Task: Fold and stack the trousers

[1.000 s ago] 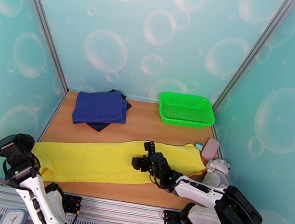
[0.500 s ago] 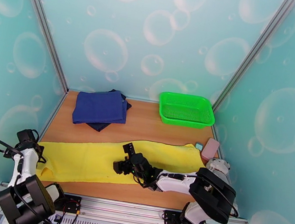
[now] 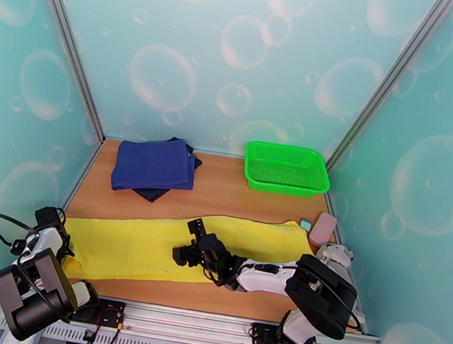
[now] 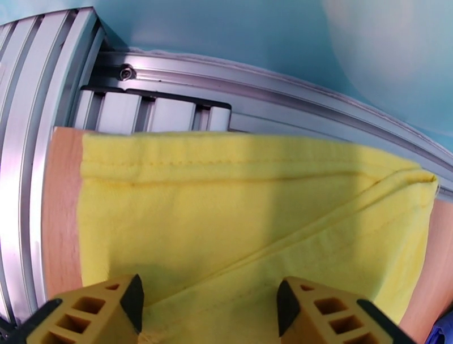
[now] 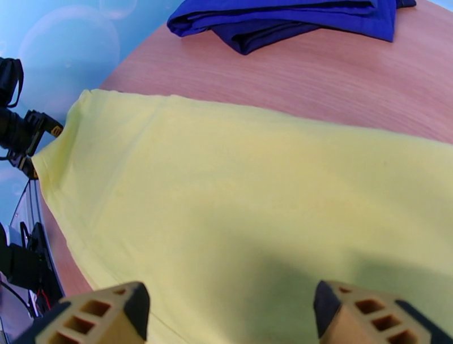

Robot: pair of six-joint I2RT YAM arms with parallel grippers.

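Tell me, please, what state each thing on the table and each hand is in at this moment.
trousers, laid out long and flat, left to right.
navy garments, folded and stacked at the far left.
green basket, upright, empty.
left hand, open, over the trousers' left end.
right hand, open, over the trousers' middle.

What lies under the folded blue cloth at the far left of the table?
A darker navy garment lies under the folded blue cloth; its edges stick out at the near and right sides. Its middle is covered, so its shape is hidden.
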